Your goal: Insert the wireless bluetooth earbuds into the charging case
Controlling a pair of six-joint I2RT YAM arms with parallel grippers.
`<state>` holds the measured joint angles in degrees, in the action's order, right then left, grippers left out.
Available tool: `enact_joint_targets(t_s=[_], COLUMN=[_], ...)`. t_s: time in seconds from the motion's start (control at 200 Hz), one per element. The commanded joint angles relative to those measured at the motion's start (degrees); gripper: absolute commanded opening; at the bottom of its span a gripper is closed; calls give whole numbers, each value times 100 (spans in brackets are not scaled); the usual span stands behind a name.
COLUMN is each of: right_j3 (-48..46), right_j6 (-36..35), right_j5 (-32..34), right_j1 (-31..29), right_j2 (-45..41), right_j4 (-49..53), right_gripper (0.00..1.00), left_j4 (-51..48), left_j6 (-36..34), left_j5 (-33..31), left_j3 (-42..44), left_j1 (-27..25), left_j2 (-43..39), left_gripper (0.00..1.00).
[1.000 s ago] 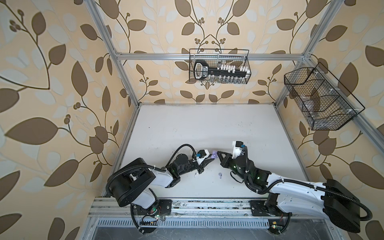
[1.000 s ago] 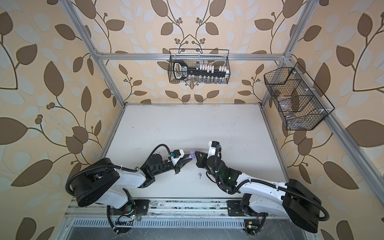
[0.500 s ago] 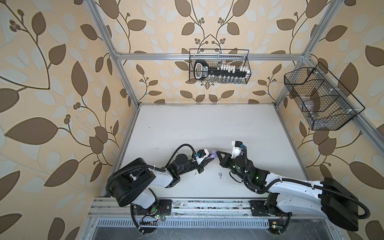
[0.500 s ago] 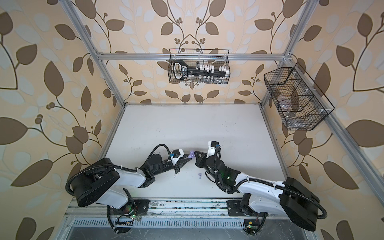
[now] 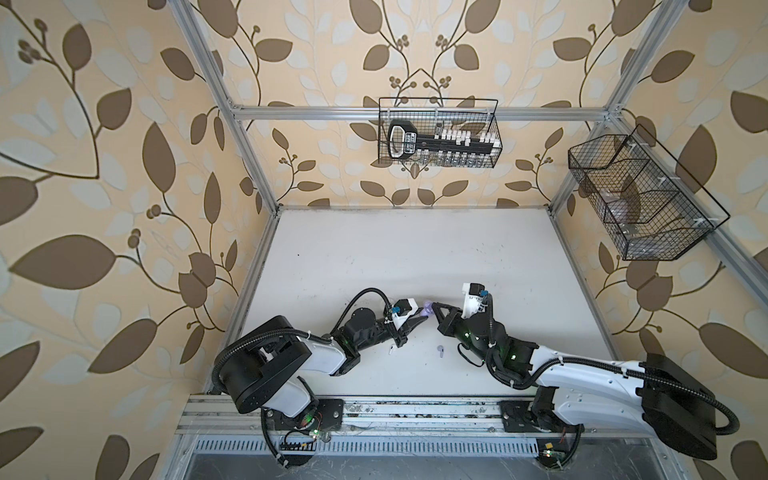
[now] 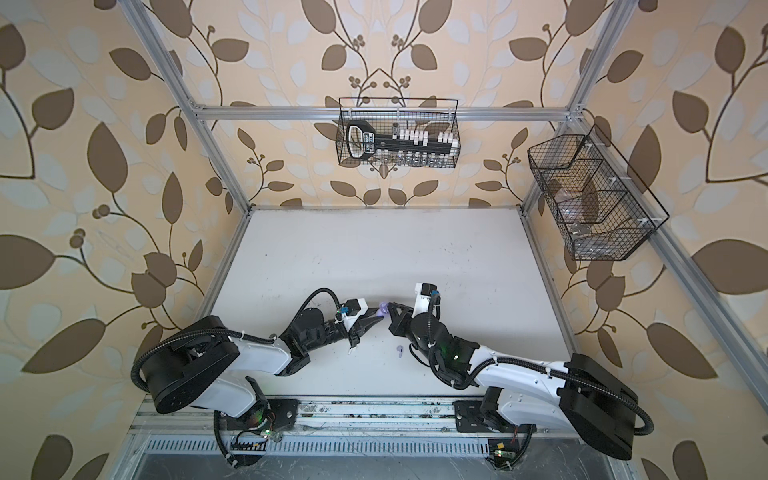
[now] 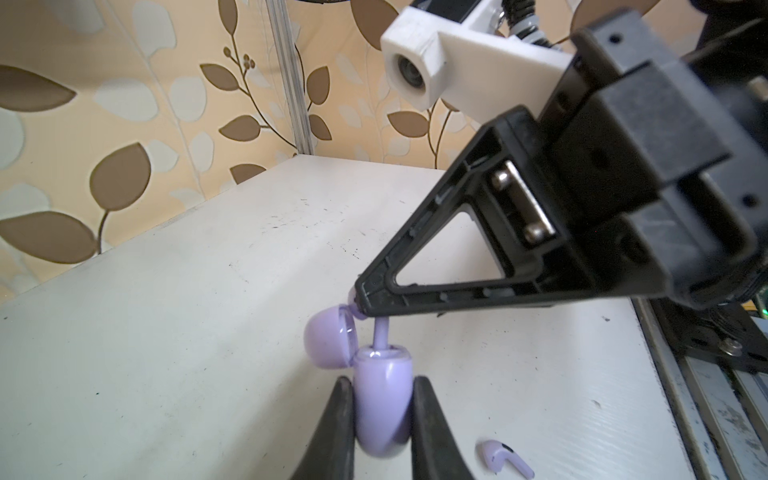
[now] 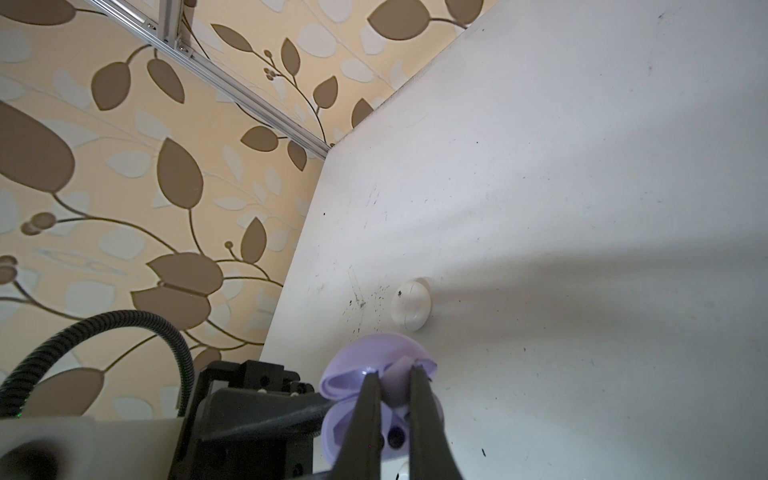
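Accordingly, my left jaws were found clamped on the lavender case [image 7: 382,411], its lid [image 7: 328,343] swung open. My right jaws were closed on a lavender earbud [image 7: 381,332], gripped at its head, with the stem pointing down into the case's opening. A second lavender earbud [image 7: 505,457] lay loose on the counter [image 7: 187,291] near the case. A white earbud [image 5: 390,350] lay beside my left wrist. A white case [image 8: 410,304] sat shut, apart from both.
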<state>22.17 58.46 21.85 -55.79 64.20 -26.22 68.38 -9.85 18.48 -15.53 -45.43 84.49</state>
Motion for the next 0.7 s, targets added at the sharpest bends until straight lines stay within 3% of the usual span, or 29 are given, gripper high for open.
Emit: enact_joint_targets(t_s=[0.0,0.695], right_j3=[-63,-167], right_j6=[144,184], right_j5=[-253,-413], right_j1=[-142,-151], right_j2=[-108,-123], right_j4=[14,275], right_gripper=[6,6], left_j4=[470,466], left_j6=[20,-52], left_j5=[-54,-74], left_j3=[2,24], left_j1=[-45,-45], left_j2=[-29,-90], left_gripper=[0,0])
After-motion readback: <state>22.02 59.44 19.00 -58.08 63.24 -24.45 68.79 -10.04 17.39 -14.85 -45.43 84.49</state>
